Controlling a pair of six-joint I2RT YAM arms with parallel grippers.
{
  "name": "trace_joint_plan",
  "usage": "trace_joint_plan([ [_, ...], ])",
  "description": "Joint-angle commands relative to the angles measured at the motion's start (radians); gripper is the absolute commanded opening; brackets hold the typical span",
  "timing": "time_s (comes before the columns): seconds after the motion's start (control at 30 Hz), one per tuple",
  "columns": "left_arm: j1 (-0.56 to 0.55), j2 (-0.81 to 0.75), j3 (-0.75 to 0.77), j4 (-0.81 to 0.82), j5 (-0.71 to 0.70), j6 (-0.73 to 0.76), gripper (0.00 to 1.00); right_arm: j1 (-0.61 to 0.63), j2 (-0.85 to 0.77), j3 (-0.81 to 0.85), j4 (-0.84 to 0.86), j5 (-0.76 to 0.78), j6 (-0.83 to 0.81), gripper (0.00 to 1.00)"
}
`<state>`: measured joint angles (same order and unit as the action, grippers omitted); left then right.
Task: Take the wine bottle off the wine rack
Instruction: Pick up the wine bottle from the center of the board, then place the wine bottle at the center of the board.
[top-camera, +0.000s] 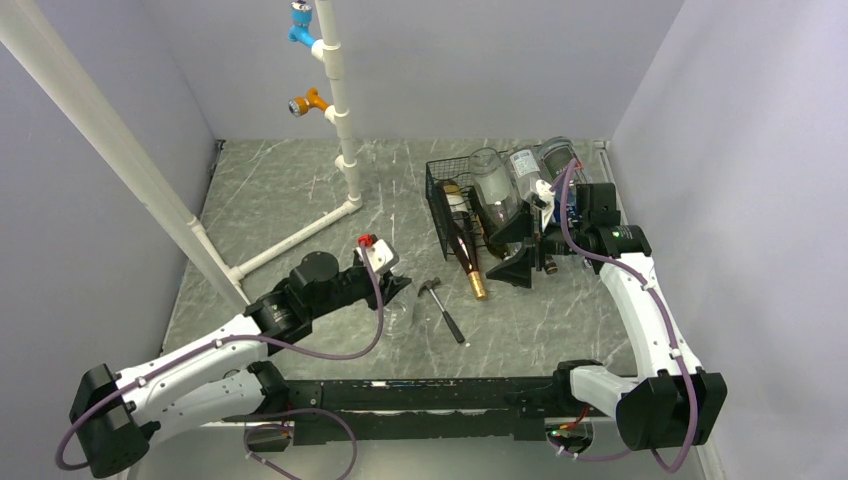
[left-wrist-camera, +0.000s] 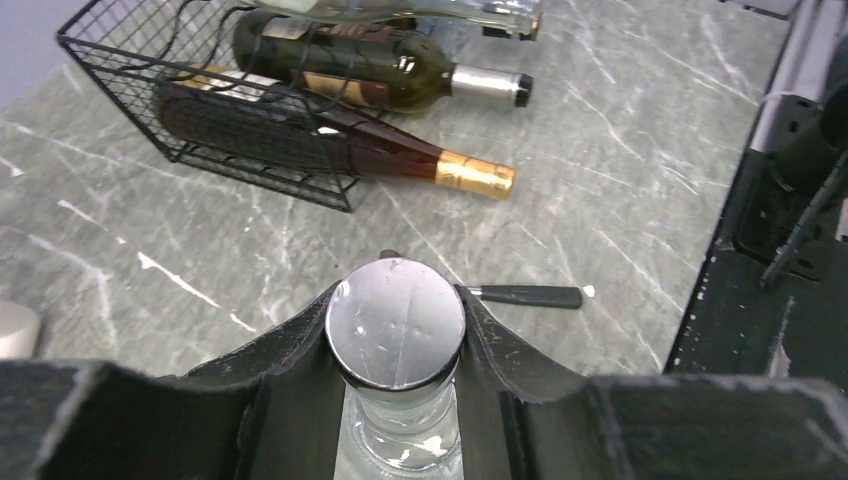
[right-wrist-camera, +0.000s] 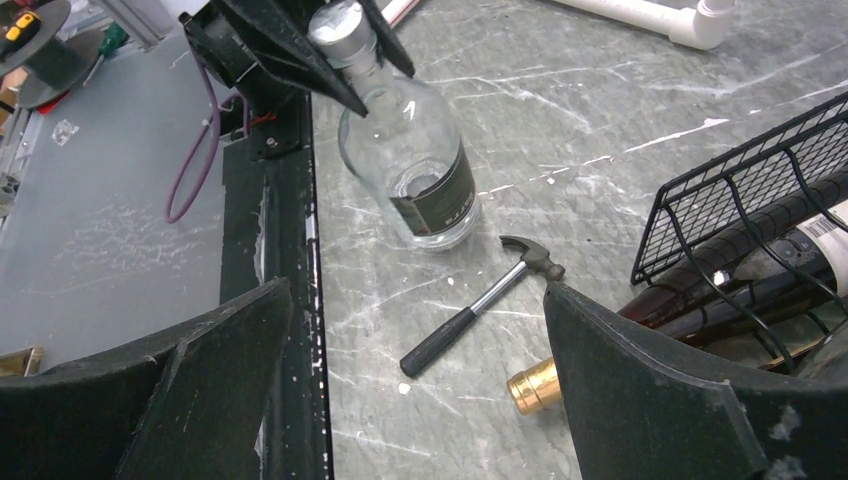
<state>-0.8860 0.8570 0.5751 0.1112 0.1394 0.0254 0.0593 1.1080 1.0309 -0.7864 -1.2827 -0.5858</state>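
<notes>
The black wire wine rack (top-camera: 452, 205) stands at the table's back right, with several bottles in it. A dark wine bottle with a gold foil neck (left-wrist-camera: 400, 160) lies in the lower tier, neck sticking out. Above it lies a green one with a silver cap (left-wrist-camera: 400, 65). A clear glass bottle (right-wrist-camera: 415, 160) with a dark label stands upright on the table, apart from the rack. My left gripper (left-wrist-camera: 397, 296) is shut on its neck, just under the silver cap. My right gripper (right-wrist-camera: 415, 288) hangs open beside the rack (right-wrist-camera: 740, 190), above the gold neck (right-wrist-camera: 533, 385), holding nothing.
A small hammer (right-wrist-camera: 480, 305) lies on the table between the clear bottle and the rack. Clear bottles (top-camera: 495, 180) rest on top of the rack. A white pipe frame (top-camera: 340, 120) rises at the back left. The black base rail (top-camera: 420, 395) runs along the near edge.
</notes>
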Motion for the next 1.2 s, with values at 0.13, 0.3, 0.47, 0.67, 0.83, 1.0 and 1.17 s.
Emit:
trace_joint_plan([
  [0.13, 0.097, 0.054, 0.227, 0.125, -0.050, 0.021, 0.00, -0.004, -0.008, 0.023, -0.002, -0.022, -0.033, 1.00],
  [0.3, 0.212, 0.143, 0.288, 0.190, -0.023, -0.054, 0.00, -0.005, -0.007, 0.023, 0.002, -0.016, -0.030, 1.00],
  [0.47, 0.267, 0.292, 0.386, 0.253, -0.038, -0.056, 0.00, -0.005, -0.014, 0.024, 0.004, -0.004, -0.027, 1.00],
  [0.67, 0.292, 0.460, 0.506, 0.326, -0.105, -0.038, 0.00, -0.005, -0.019, 0.024, 0.004, 0.001, -0.027, 1.00],
  [0.83, 0.306, 0.579, 0.589, 0.420, -0.227, 0.033, 0.00, -0.003, -0.022, 0.023, 0.008, 0.003, -0.024, 1.00],
  [1.0, 0.338, 0.721, 0.688, 0.488, -0.262, 0.001, 0.00, -0.002, -0.021, 0.018, 0.019, 0.011, -0.019, 1.00],
  [1.17, 0.354, 0.847, 0.802, 0.521, -0.297, 0.010, 0.00, 0.006, -0.018, 0.008, 0.041, 0.026, -0.004, 1.00],
])
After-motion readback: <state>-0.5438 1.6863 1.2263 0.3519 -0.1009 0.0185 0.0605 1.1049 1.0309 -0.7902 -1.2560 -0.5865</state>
